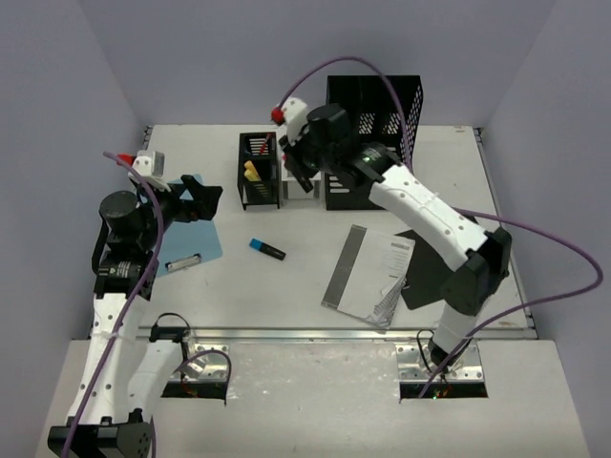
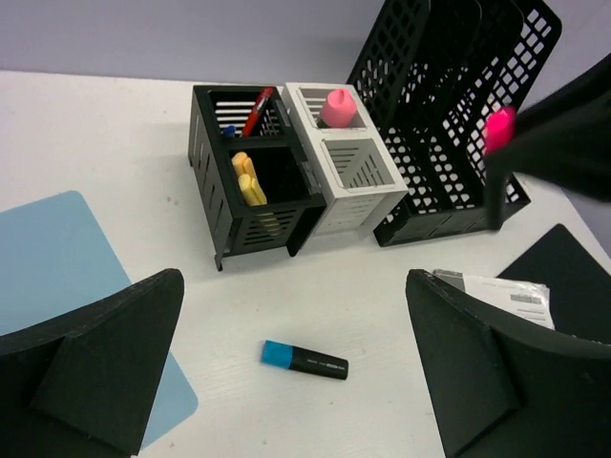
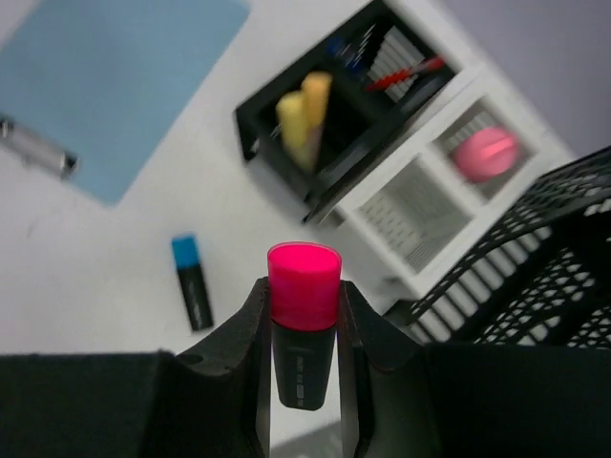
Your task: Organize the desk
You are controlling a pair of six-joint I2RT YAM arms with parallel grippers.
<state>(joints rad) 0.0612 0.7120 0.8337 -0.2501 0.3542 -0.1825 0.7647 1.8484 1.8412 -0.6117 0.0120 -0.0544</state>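
Note:
The white desk (image 1: 305, 286) holds a blue-capped black highlighter (image 1: 267, 249) lying flat; it also shows in the left wrist view (image 2: 305, 360) and the right wrist view (image 3: 191, 281). My right gripper (image 3: 304, 305) is shut on a pink-capped highlighter (image 3: 304, 284), held upright in the air above the desk in front of the white organizer (image 3: 449, 196). In the top view the right gripper (image 1: 298, 164) hangs next to the black pen organizer (image 1: 259, 170). My left gripper (image 1: 205, 200) is open and empty, its jaws wide apart above the blue clipboard.
The black organizer (image 2: 250, 181) holds yellow highlighters and pens. The white organizer (image 2: 348, 162) holds a pink object (image 2: 338, 107). A black mesh file rack (image 1: 377, 114) stands behind. A blue clipboard (image 1: 191, 234) lies left. Papers (image 1: 368, 277) on a black notebook (image 1: 430, 272) lie right.

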